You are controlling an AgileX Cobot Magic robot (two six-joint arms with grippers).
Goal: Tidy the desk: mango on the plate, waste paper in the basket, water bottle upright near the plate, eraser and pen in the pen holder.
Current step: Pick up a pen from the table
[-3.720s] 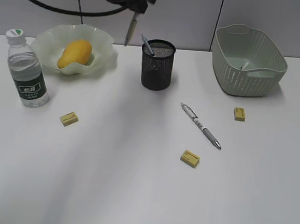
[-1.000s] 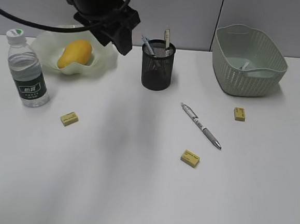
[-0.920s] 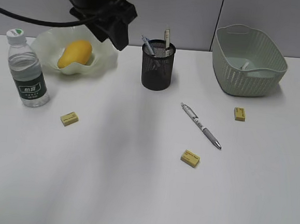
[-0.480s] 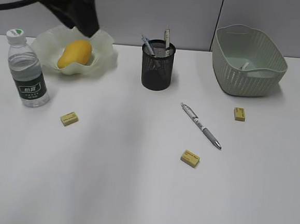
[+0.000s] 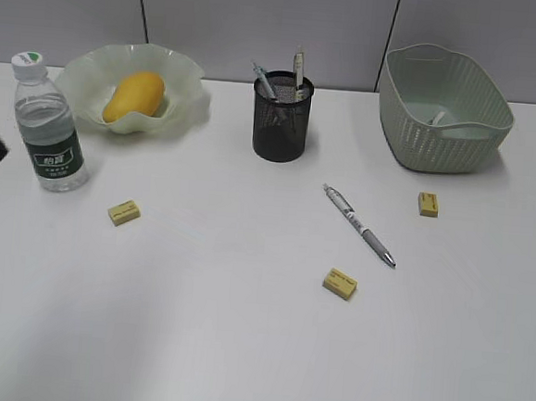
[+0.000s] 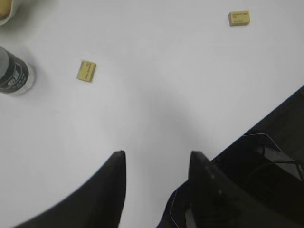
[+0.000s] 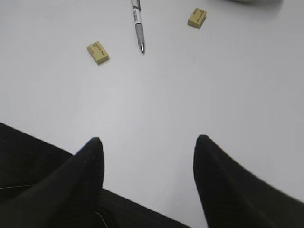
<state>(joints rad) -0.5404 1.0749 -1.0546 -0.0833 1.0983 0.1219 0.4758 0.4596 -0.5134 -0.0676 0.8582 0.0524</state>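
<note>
My left arm has swung away from the black wire-mesh pen holder [image 5: 282,116], a second pen now standing inside; left gripper [image 6: 156,161] part-open, empty, small yellow eraser [image 6: 86,71] well ahead; right gripper [image 7: 147,152] wide, empty, grey-and-white pen [image 7: 137,26] well ahead on my white desk [image 5: 238,347]

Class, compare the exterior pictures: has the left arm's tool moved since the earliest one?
Yes. It was above the pen holder near the plate; now it has withdrawn leftward, past the water bottle, almost out of the exterior view.
</note>
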